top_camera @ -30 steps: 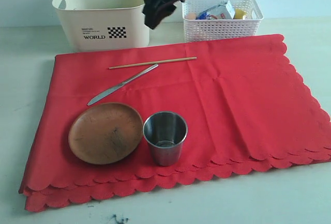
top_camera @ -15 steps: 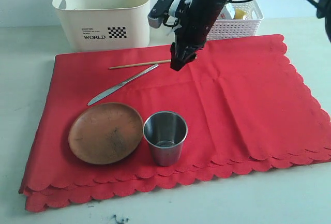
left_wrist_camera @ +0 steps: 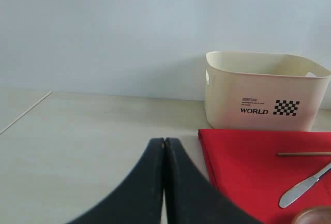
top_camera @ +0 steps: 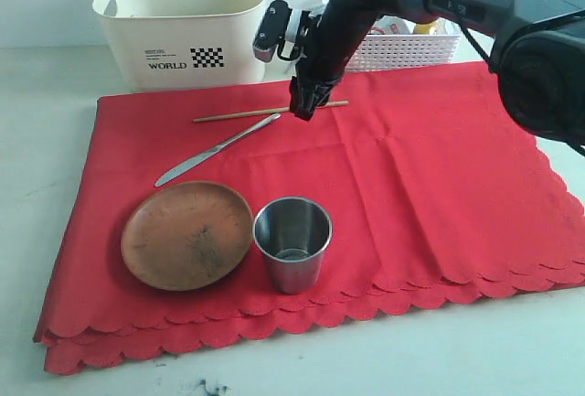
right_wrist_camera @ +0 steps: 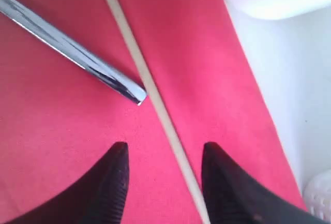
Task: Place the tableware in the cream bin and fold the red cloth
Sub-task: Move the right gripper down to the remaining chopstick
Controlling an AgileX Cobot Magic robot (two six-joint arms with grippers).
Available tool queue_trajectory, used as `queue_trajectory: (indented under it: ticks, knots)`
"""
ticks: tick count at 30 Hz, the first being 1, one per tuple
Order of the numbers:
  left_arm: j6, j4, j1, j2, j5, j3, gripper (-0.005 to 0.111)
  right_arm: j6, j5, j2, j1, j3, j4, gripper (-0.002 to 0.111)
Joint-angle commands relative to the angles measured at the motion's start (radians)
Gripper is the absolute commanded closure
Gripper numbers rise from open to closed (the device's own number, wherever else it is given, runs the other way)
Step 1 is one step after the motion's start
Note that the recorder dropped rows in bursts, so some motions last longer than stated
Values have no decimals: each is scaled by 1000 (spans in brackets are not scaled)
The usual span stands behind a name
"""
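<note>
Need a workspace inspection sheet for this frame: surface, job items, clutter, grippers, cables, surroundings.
surface: pale table; dark smudges near its front edge.
job's things: red cloth spread out; on it chopstick, knife, plate, cup; cream bin behind the cloth.
clutter: white basket with food items, partly hidden by the arm.
grippers: right gripper open, jaws either side of the chopstick; left gripper shut, holding nothing, beside the cloth.
cables: black cable on the right arm.
surroundings: plain pale wall.
</note>
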Motion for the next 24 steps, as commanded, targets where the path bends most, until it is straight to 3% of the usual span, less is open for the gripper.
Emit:
queue_trajectory:
  ticks: [1,8,15,24]
  knots:
    - [4,0,-7,-7,-3,2,104,-25,5,31,-3,-37,-3,65]
    - [4,0,-7,-7,-3,2,104,-33,-32,76,-3,-61,-27,68]
    - [4,0,-7,-7,-3,2,104,-47,-24,82,-3,-64,-25,108]
    - [4,0,-7,-7,-3,2,104,-54,90,42,-1,-64,-23,108]
